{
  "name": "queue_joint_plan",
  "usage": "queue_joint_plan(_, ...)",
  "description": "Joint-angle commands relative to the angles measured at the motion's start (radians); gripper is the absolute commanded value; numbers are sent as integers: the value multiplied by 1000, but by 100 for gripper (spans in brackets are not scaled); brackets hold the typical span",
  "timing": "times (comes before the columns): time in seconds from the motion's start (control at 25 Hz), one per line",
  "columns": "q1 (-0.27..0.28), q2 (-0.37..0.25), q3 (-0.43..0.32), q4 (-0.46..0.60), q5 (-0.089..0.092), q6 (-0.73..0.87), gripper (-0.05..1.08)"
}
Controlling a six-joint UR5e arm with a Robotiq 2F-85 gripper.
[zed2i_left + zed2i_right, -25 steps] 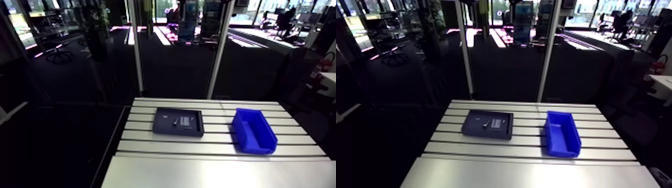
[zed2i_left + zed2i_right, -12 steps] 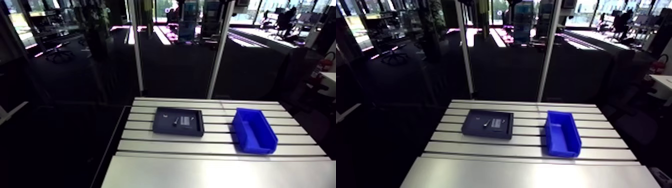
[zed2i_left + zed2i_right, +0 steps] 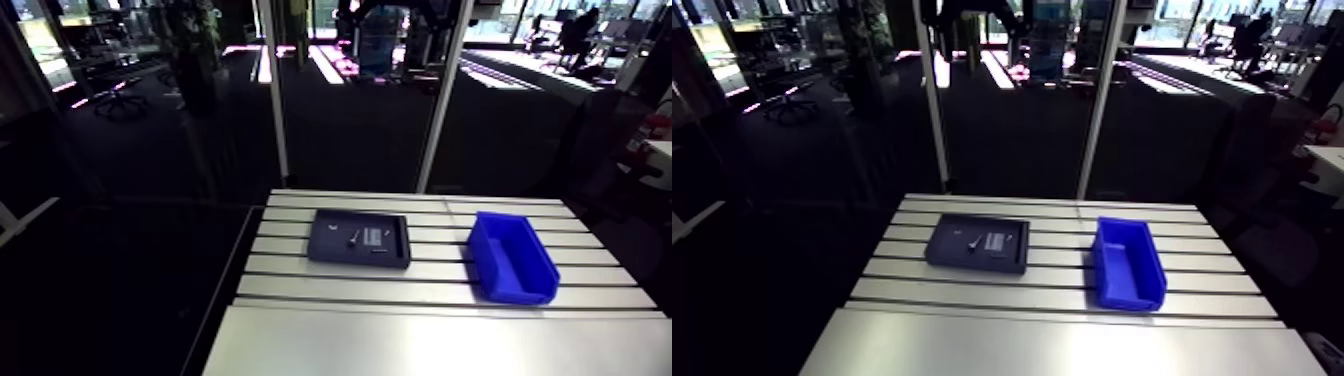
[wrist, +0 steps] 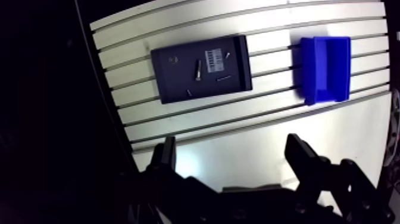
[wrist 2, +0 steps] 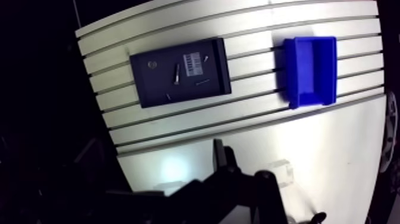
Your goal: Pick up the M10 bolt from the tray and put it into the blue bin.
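Aluminium slats with dark slots make up the far part of the worktop (image 4: 268, 116), and a smooth plate of the same metal makes up the near part. In the wrist view the two black fingers (image 4: 299, 156) stand spread wide apart, with only the bare plate showing between them. They grip nothing and touch nothing, hanging well above the surface. Ahead of them, well apart from their tips, a dark flat tray (image 4: 172, 80) lies across the slats. The M10 bolt (image 4: 197, 70) lies loose on the tray floor near its middle, the longest of the fasteners there, with its shaft running across the tray's short way. Just beside it is a pale striped label (image 4: 212, 58), and a small screw (image 4: 228, 55) sits beyond that, near the tray's wall. Another small piece (image 4: 188, 92) lies close to the opposite wall; what kind it is I cannot tell. The blue bin (image 4: 324, 68) stands on the same slats, on the label's side of the tray and well apart from it. The arm view shows tray and bin side by side, parted by a stretch of slats.
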Motion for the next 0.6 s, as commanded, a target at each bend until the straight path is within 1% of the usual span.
queue_joint_plan(0.04,19,36,122,-126,5,114,1)
queue_joint_plan(0.36,17,72,232,-253,5,123,1)
queue_joint_plan(0.6,17,105,292,-328,-1,123,1)
